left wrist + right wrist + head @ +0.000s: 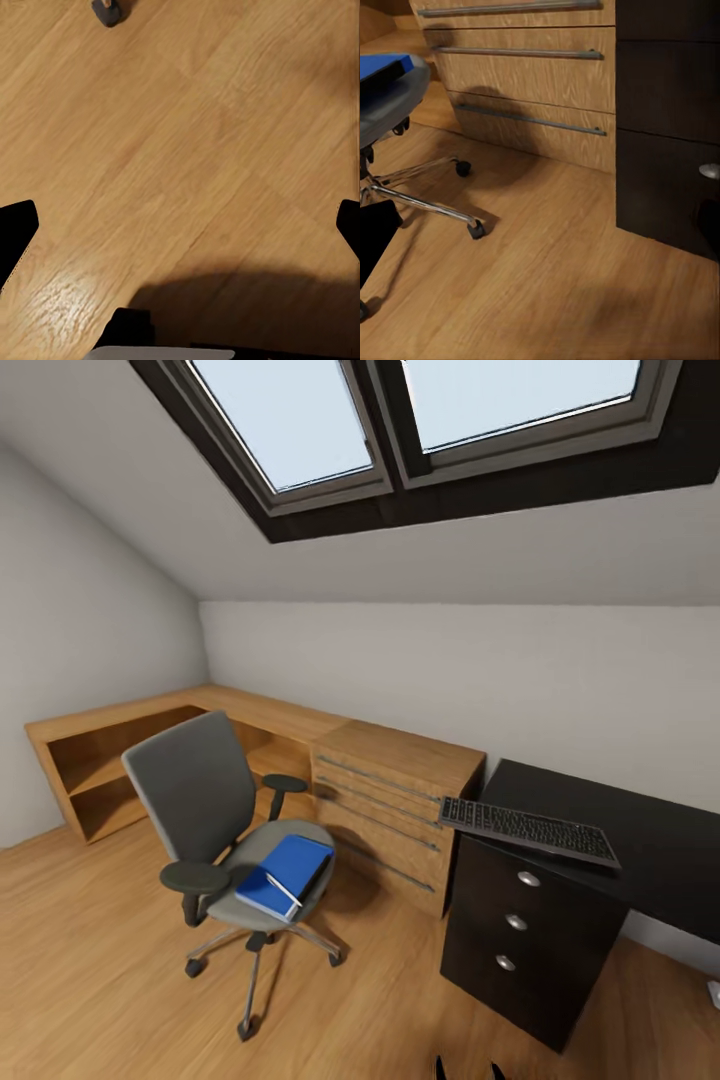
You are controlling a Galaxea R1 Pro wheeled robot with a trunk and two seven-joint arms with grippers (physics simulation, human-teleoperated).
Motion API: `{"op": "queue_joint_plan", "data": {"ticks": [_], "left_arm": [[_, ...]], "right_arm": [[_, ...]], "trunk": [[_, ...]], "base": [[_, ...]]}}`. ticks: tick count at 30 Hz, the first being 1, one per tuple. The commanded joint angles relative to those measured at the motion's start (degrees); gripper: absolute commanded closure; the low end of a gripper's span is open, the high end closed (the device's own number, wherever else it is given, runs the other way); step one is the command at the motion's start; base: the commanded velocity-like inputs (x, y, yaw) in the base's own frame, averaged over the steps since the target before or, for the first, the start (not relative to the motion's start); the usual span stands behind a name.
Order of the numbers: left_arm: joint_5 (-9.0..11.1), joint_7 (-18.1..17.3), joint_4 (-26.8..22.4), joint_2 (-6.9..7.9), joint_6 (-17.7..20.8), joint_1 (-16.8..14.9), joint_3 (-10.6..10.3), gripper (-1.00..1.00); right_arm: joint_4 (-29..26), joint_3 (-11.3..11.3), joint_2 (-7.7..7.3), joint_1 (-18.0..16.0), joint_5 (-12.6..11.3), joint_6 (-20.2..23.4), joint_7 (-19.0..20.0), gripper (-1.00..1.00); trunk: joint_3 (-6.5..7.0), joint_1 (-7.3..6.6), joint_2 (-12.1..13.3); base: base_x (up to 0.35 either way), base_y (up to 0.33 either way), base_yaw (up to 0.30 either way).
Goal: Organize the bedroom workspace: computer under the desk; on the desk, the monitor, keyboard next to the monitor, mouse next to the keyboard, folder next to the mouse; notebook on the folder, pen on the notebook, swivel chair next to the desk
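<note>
Notably, keyboard overhangs desk edge; swivel chair well apart.

One swivel chair carrying one blue folder and one white pen; one keyboard on one black bench with three silver knobs; one wooden chest with four bar handles; two skylights.

The black worktop stands at the right over its dark drawer unit, and the keyboard lies on its near left corner, jutting over the edge. The swivel chair stands on the wooden floor, carrying the blue folder on its seat, with the pen lying on the folder.
</note>
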Motion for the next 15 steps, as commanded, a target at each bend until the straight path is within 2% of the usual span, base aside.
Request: {"op": "queue_joint_plan", "data": {"ticks": [1,4,8,9,15], "left_arm": [[0.5,0.4,0.0,0.05,-2.2,0.0,-0.4,-1.0],[0.6,0.4,0.0,0.0,-3.1,0.0,-0.2,-1.0],[0.6,0.5,0.0,0.02,-3.5,0.0,-0.1,-1.0],[0.7,0.5,0.0,0.04,-3.6,0.0,-0.1,-1.0],[0.8,0.8,0.0,0.05,-3.7,0.0,0.0,-1.0]], "right_arm": [[0.0,-0.4,-0.08,0.0,0.4,-0.1,0.3,-1.0],[-0.2,-0.4,-0.38,0.0,0.3,1.2,0.4,-1.0],[-0.4,-0.4,-0.82,0.0,0.3,3.8,0.3,-1.0],[-0.9,-0.4,-1.57,0.0,0.3,6.8,0.2,-1.0],[-2.1,-0.5,-2.14,0.0,0.3,10.2,0.0,-1.0]], "trunk": [[0.12,-0.23,0.4],[0.66,-0.89,1.6],[0.66,-0.89,1.6],[0.66,-0.89,1.6],[0.66,-0.89,1.6]], "base": [[0.0,0.0,-0.278],[0.0,0.0,-0.278],[0.0,0.0,-0.282],[0.0,0.0,-0.29],[0.0,0.0,-0.291]]}}
